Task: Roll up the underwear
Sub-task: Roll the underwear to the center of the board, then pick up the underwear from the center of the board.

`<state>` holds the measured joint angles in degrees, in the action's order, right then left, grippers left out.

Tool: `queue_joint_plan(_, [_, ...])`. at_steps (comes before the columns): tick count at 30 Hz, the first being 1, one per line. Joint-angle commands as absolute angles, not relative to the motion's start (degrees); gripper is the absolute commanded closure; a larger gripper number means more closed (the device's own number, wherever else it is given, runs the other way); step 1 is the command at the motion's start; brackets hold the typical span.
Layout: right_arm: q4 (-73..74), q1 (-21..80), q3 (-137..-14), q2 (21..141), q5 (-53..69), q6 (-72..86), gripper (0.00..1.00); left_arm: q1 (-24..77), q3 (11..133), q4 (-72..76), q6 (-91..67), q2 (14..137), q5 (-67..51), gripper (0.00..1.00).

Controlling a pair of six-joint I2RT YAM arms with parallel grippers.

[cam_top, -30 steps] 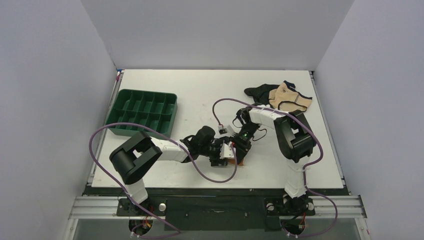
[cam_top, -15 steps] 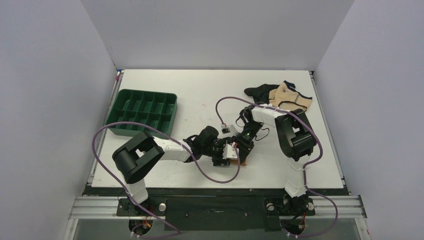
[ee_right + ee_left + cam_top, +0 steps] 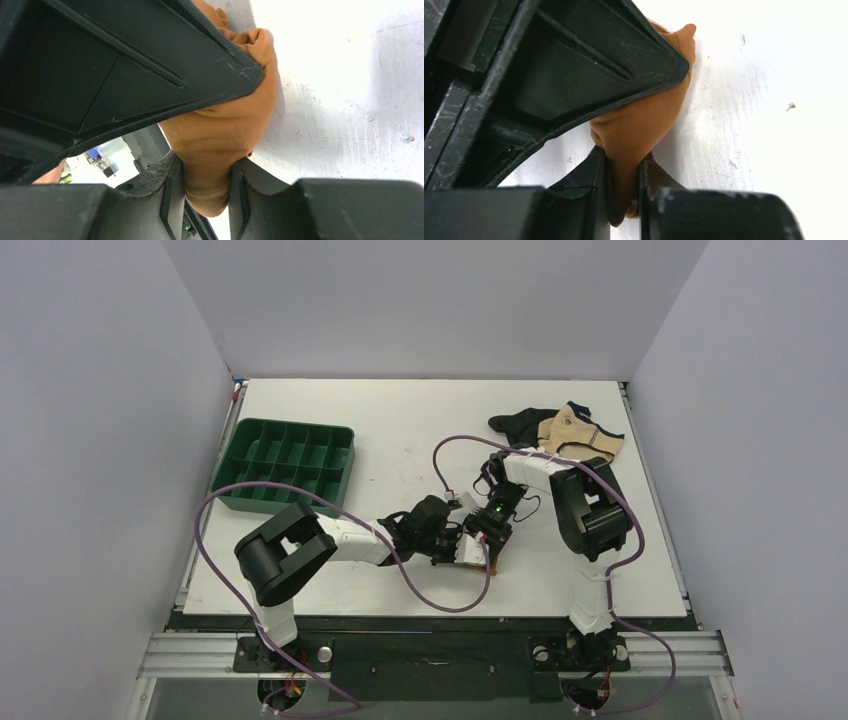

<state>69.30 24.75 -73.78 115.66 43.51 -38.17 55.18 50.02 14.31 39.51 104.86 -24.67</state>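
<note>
The underwear (image 3: 644, 125) is a bunched rust-brown wad on the white table near the front middle. My left gripper (image 3: 623, 185) is shut on one fold of it, with the cloth pinched between both fingers. My right gripper (image 3: 206, 185) is shut on another fold of the underwear (image 3: 225, 130). In the top view the left gripper (image 3: 462, 548) and the right gripper (image 3: 490, 540) meet tip to tip and hide nearly all the fabric. Only a small orange sliver of the underwear (image 3: 486, 561) shows below them.
A green compartment tray (image 3: 225, 502) sits at the left of the table. A black garment (image 3: 515, 423) and a beige garment with dark trim (image 3: 575, 435) lie at the back right. Purple cables loop around both arms.
My left gripper has slid to the right up against the right gripper and closed its jaws on the underwear. The right gripper has kept its grip and barely moved.
</note>
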Motion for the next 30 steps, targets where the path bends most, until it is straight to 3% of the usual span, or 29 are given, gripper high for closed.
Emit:
queue_joint_plan(1, [61.6,25.6,-75.4,114.8,47.7,-39.4,0.97,58.0,49.2,5.3,39.9,108.9,-24.8,1.00])
queue_joint_plan(3, [61.5,25.2,-75.3,114.3,47.3,-39.0,0.93,57.9,49.2,4.6,39.9,108.8,-24.5,1.00])
queue_joint_plan(8, [61.1,24.2,-74.8,111.8,46.4,-38.0,0.69,57.3,49.2,3.4,39.3,107.6,-23.6,1.00])
queue_joint_plan(14, [61.0,22.2,-74.9,106.1,44.4,-36.7,0.53,52.3,49.8,2.5,36.0,105.1,-25.9,1.00])
queue_joint_plan(20, [61.2,20.4,-75.2,100.4,42.0,-36.0,0.46,49.0,48.6,3.8,34.0,100.5,-26.6,1.00])
queue_joint_plan(30, [62.5,16.6,-76.9,94.2,41.8,-36.5,0.44,43.8,50.2,2.9,27.4,92.4,-26.3,1.00])
